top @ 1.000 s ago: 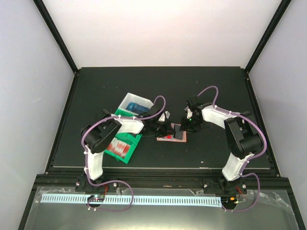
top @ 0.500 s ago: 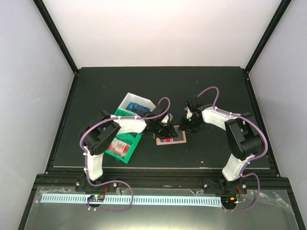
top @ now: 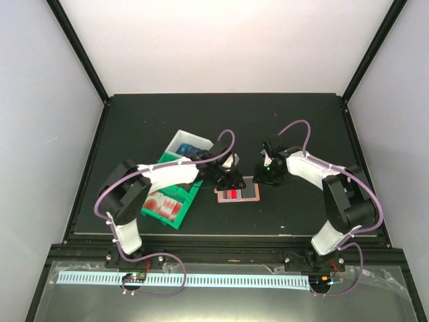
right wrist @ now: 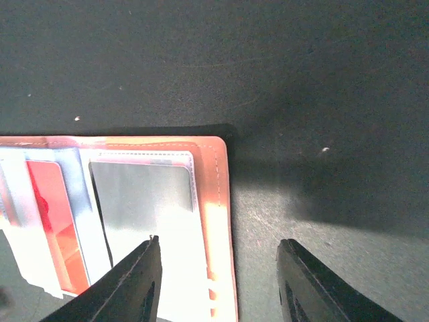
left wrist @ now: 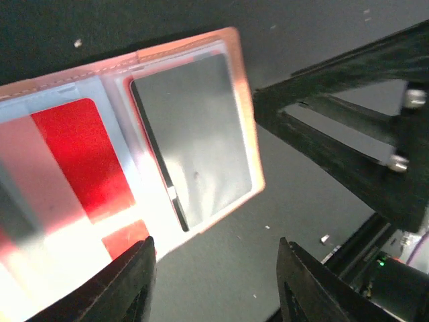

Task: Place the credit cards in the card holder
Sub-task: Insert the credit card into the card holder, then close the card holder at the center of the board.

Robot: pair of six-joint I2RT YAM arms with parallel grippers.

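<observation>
While the card holder (top: 236,194) lies open on the worktop (top: 301,134), both pincers are held spread: left pincer (left wrist: 214,249) over it, right pincer (right wrist: 219,243) at its edge.

**Card holder squares up as both claws open**

The card holder (top: 236,194) no longer sits skewed on the desk. It now lies square to the near edge, a little further left and nearer. The left claw (top: 228,182), shut a second ago, has its fingers spread above the holder with nothing between them. The right claw (top: 266,176) stands wider than before, over the holder's right edge. The left arm's elbow (top: 124,194) has swung outward to the left, and the right arm's elbow (top: 348,200) has swung outward to the right.
</observation>
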